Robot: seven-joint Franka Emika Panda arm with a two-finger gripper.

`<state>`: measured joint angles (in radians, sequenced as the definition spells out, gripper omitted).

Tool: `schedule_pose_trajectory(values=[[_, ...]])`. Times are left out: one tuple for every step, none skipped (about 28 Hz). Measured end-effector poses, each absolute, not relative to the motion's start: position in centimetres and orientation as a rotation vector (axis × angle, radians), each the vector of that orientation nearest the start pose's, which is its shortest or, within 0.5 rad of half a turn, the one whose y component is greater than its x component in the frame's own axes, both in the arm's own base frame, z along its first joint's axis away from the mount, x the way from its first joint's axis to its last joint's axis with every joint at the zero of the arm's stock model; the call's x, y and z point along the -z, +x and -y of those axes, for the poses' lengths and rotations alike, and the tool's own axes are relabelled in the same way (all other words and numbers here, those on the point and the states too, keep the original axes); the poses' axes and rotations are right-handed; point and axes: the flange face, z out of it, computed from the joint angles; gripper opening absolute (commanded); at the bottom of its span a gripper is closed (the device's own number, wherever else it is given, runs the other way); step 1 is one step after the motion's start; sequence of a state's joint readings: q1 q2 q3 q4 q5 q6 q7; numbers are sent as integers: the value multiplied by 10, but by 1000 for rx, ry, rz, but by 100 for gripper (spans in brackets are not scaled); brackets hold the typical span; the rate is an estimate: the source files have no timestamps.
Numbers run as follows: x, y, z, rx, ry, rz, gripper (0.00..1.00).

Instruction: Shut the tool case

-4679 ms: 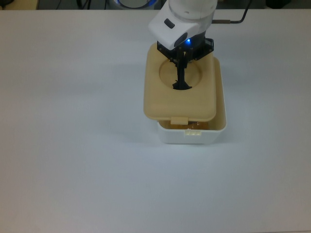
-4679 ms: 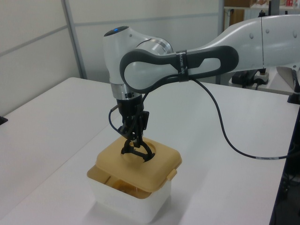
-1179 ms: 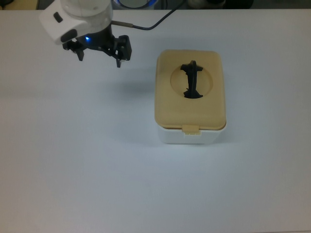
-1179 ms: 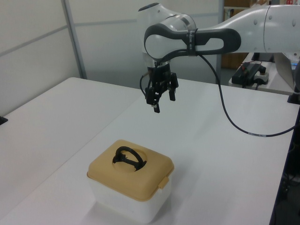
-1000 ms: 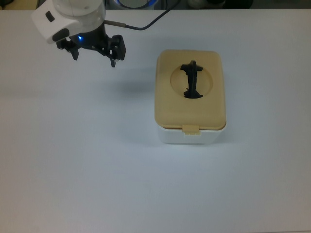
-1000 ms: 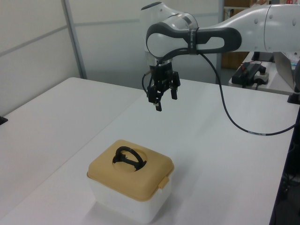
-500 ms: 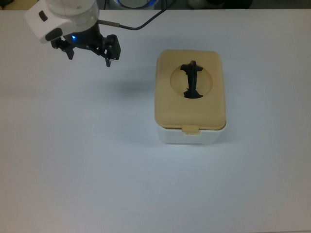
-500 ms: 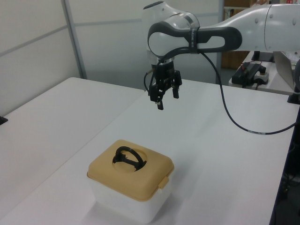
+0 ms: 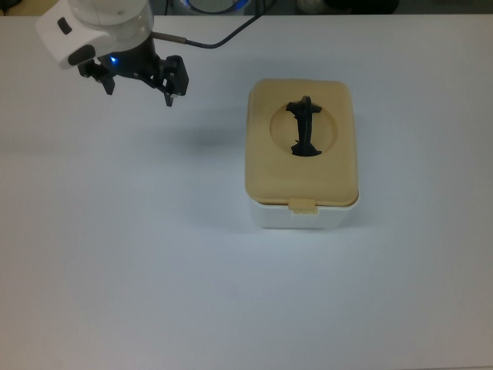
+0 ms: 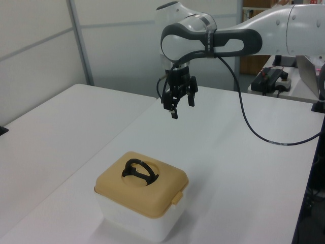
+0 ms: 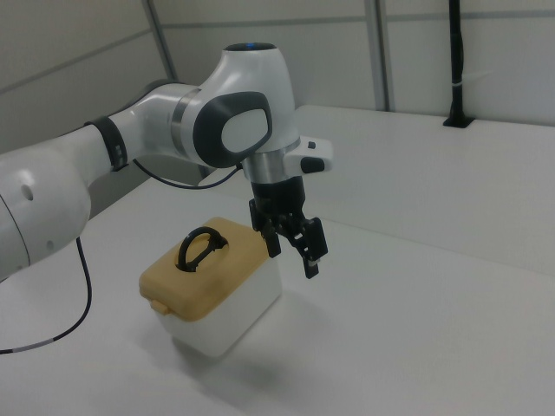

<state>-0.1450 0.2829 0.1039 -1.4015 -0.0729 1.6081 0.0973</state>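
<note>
Gripper (image 9: 139, 83) hangs in the air above the table (image 9: 115, 254), its fingers spread apart with nothing between them. Well apart from it, toward the top view's right and nearer the top view's bottom edge, sits the case (image 9: 303, 163); in the left view the case lies below the gripper and nearer the camera.

Case and lid (image 10: 141, 184) look to be hard plastic: a white tub (image 10: 137, 219) under a tan lid that appears to sit level on the rim all round, with no gap showing in any view. The black handle (image 9: 303, 128) stands in the lid's round recess, and the small latch tab (image 9: 303, 206) hangs over the tub's front wall on the side farthest from the gripper. Whether that tab has snapped home cannot be told.

Such a case would likely be light and stiff, with smooth walls that could slide on the table if pushed from the side. The handle is the natural hold, thin enough for the fingers to span. For any seating, a straight downward press on the flat lid near the tab seems safest.

By the lid's lie, the closing looks done or nearly so.
</note>
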Motion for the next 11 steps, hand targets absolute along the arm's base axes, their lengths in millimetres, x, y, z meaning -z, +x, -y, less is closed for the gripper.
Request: schedule_pose_trajectory(values=[[-539, 636, 42, -118, -3178, -216, 100], [-539, 636, 43, -118, -3178, -217, 100], [-539, 637, 43, -119, -3178, -217, 100], [-539, 637, 43, -119, -3178, -217, 100], [-539, 637, 43, -119, -3178, -217, 100], [-539, 637, 43, -119, -3177, -218, 100], [-539, 637, 44, -119, -3177, -219, 100], [-539, 636, 44, -119, -3177, -221, 100], [-539, 636, 45, -119, -3177, -224, 100], [-538, 636, 47, -120, -3177, -227, 100], [-538, 636, 48, -120, -3176, -230, 100]])
